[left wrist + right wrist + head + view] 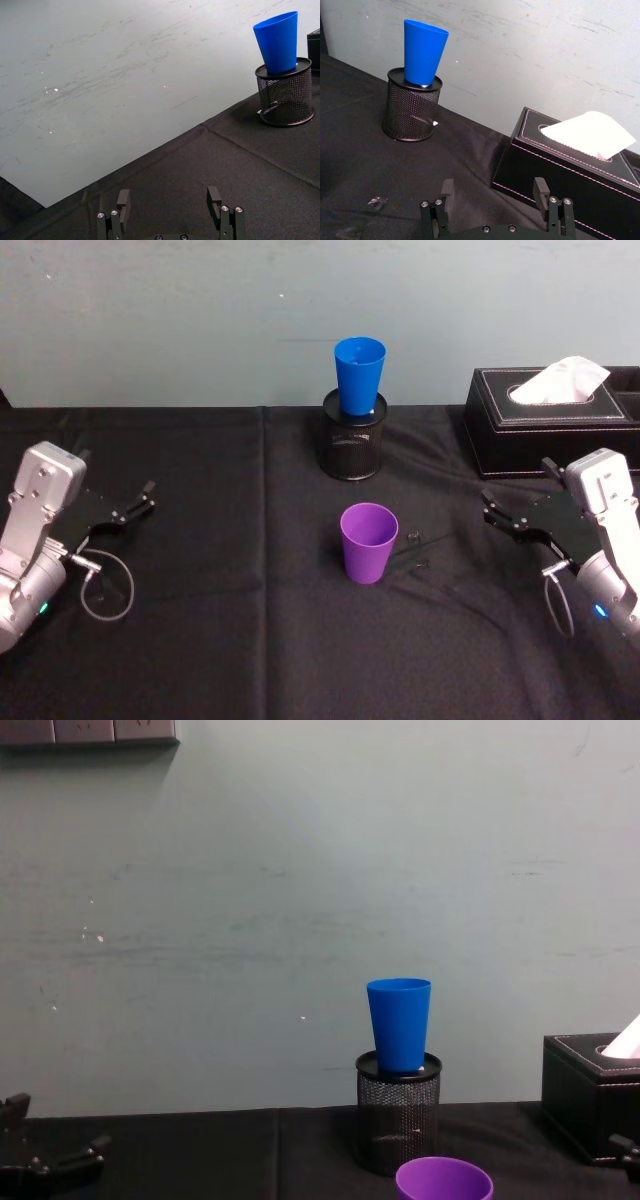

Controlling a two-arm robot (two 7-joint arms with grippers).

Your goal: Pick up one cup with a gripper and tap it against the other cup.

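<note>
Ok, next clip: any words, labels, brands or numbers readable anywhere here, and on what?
No text can be read in any view.
Purple cup, blue cup: plain, no print.
Mesh pen pot: small pale mark on its side, too small to read.
Tissue box: no lettering visible.
Left gripper and right gripper, open, out to either side: no label legible.

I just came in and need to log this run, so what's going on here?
Nothing is being handled. The purple cup stands upright, alone, mid-table on the black cloth. The blue cup sits upright on top of an upturned black mesh pen pot near the wall, with a tissue box to the robot's right. The left gripper and right gripper hover open at either side, well clear of both cups. No pickup has begun.
</note>
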